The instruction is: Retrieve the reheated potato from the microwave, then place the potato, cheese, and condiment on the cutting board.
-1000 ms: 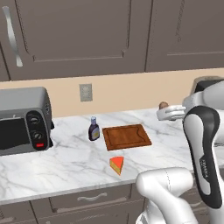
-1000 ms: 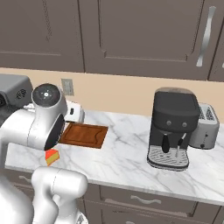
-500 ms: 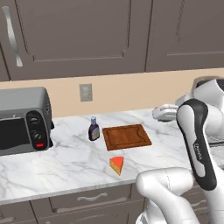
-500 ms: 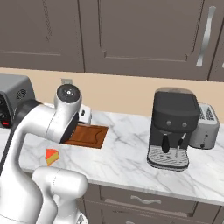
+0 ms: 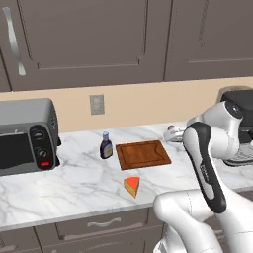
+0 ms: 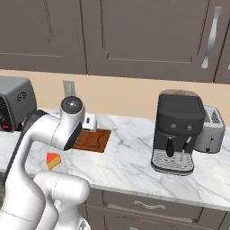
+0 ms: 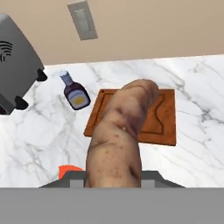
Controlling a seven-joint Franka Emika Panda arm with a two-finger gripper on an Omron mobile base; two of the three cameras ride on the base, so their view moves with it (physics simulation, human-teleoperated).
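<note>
Potato (image 7: pixel 119 135), brown and knobbly, sits clamped in the hand (image 7: pixel 114 177), its long body sticking out from between the fingers and hanging in the air above the near part of the cutting board (image 7: pixel 165 114); in the hand view it overlaps the board's middle but I cannot tell whether it touches the wood. The hand is closed down on the potato, not released. From the left base view the hand (image 5: pixel 174 133) is just visible at the end of the white arm, to the right of the cutting board (image 5: pixel 143 154) and near its far right corner. The board lies flat on the marble worktop (image 5: pixel 79 185), with nothing resting on it. The condiment (image 5: pixel 105 146) stands upright just beside the board's left edge, on the worktop and not on the board; the hand view shows the same bottle (image 7: pixel 74 92) a small way off the board's left corner. The cheese (image 5: pixel 132 187) lies on the worktop nearer the front edge, apart from the board, and its orange wedge (image 6: pixel 53 160) also shows in the right base view. Far to the left stands a grey toaster oven (image 5: pixel 27 136) with round knobs. Off to the right, a dark coffee machine (image 6: pixel 178 132) sits on the worktop with a silver toaster (image 6: pixel 211 130) beside it.
</note>
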